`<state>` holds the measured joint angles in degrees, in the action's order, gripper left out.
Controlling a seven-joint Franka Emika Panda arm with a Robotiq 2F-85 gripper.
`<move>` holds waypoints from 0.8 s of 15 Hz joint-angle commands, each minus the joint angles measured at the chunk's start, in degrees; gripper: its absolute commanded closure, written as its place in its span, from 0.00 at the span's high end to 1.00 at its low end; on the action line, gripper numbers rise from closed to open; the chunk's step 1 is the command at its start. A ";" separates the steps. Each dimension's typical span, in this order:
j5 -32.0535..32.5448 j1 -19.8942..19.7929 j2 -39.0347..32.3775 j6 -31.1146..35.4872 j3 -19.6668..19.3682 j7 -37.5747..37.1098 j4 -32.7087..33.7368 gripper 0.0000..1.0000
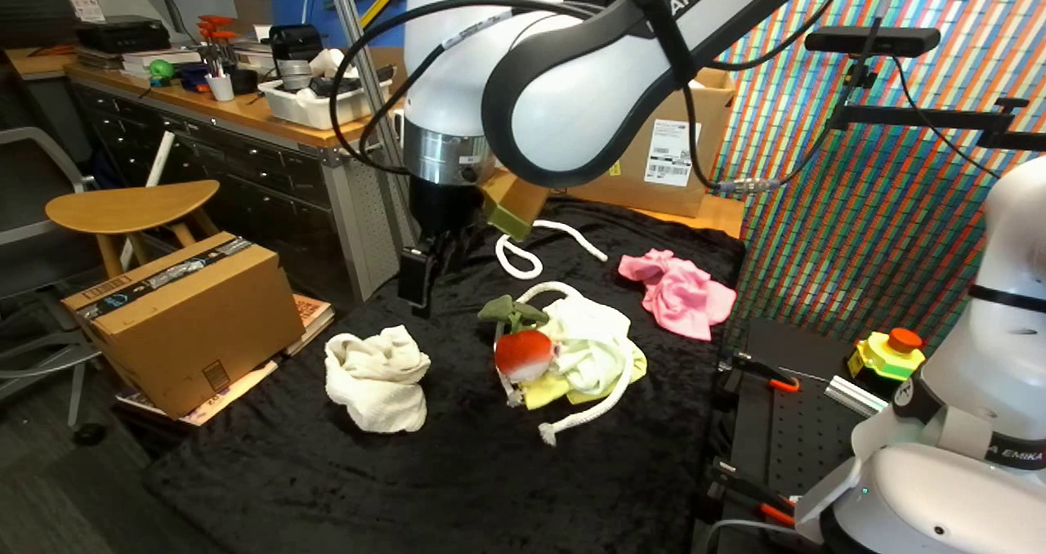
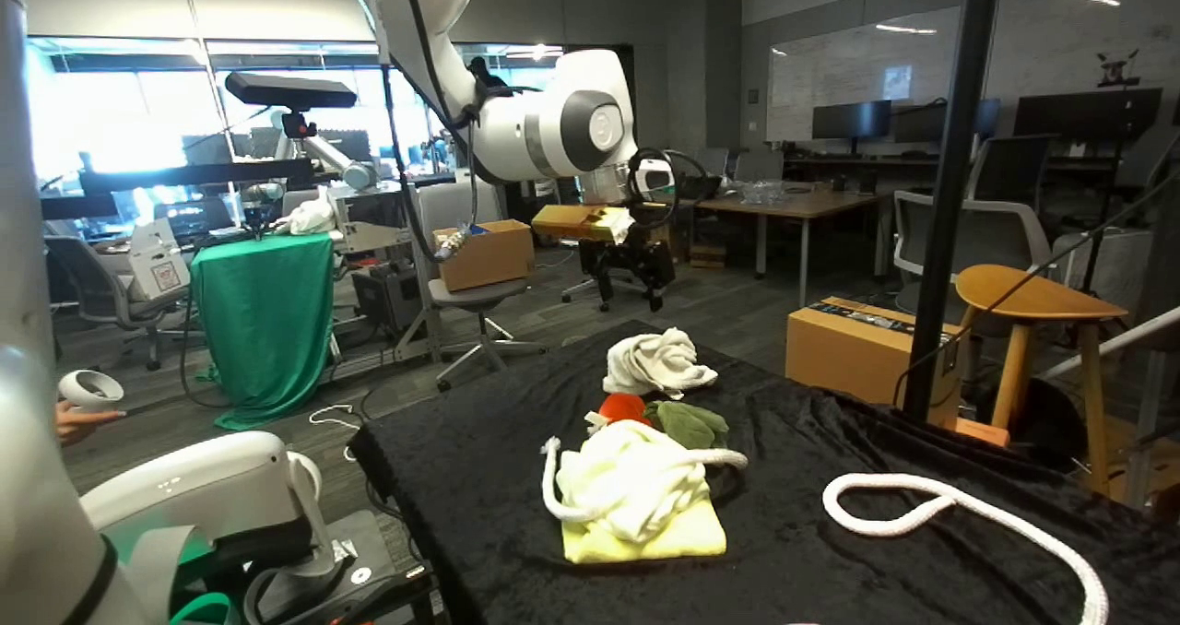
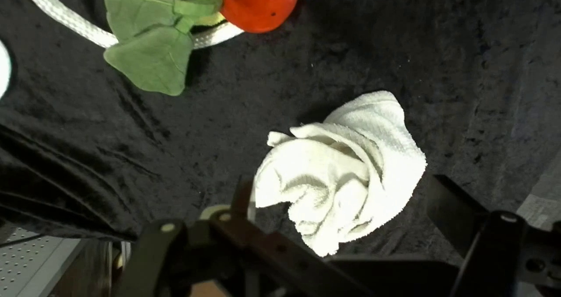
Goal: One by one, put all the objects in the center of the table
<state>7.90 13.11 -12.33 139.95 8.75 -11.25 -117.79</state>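
The gripper (image 2: 631,304) hangs above the white cloth (image 1: 377,378), fingers (image 3: 456,209) spread with nothing held; the cloth lies between the pile (image 1: 592,341) and the bench (image 1: 556,497) edge nearest the box (image 1: 192,325). Its loose folds are the likeliest trouble: a shallow pinch might catch only one layer, and the rest could trail or slip free. An off-centre descent could push it toward that edge. Carried in too low, it may nudge the toy (image 1: 525,350) away or snag the rope (image 2: 714,457) and drag the yellow cloth (image 2: 673,537) beneath. Dropped high, it may tumble off.
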 commanded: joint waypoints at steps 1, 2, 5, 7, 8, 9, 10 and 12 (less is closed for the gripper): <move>4.38 2.53 -7.66 0.60 -0.87 -4.16 7.67 1.00; 6.07 3.46 -9.26 0.22 -1.47 -5.36 9.21 1.00; 10.37 6.18 -13.86 -0.68 -3.63 -8.67 13.66 1.00; 12.30 7.71 -16.74 -0.94 -5.06 -10.26 16.37 1.00; 13.03 8.49 -17.86 -1.08 -5.81 -11.09 17.46 1.00; 13.43 9.07 -18.88 -1.18 -6.32 -11.42 18.47 1.00; 13.99 9.78 -20.04 -1.07 -7.02 -12.11 19.49 1.00; 13.25 10.43 -21.92 -1.56 -7.38 -11.90 21.25 1.00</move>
<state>20.33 21.65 -30.84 139.97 2.76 -21.63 -101.41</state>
